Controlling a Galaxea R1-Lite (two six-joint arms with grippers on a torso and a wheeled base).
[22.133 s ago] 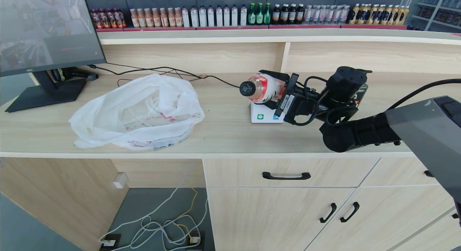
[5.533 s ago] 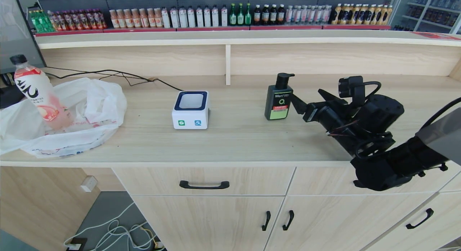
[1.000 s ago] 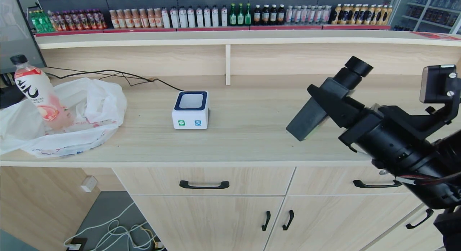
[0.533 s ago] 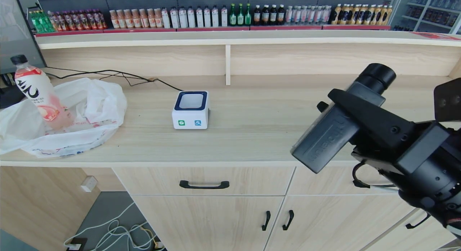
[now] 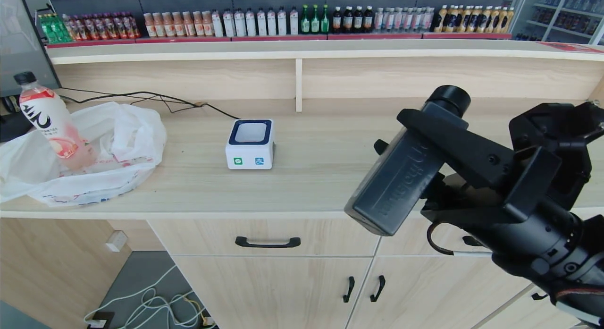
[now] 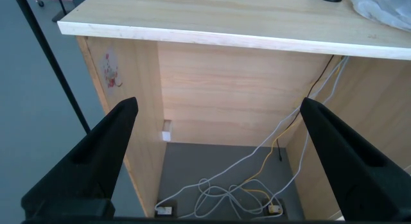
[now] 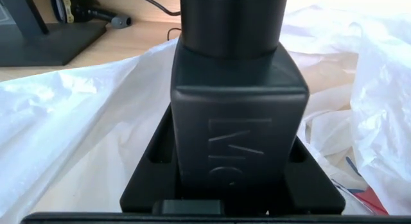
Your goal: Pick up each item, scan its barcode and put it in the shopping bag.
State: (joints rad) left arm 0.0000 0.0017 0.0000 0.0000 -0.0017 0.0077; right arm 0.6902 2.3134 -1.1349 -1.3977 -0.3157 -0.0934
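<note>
Lifted off the tabletop [image 5: 321, 187] and swung nearer the camera, the dark pump bottle [image 5: 396, 182] hangs tilted, pinched in the right gripper [image 5: 392, 131], so scanning looks in hand: next, carry it to the scanner [image 5: 250, 144], left of and below the gripper.

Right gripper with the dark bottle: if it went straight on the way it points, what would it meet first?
Probably the shopping bag: the right wrist view shows it beyond the right gripper and dark bottle. Depth is unclear.
</note>
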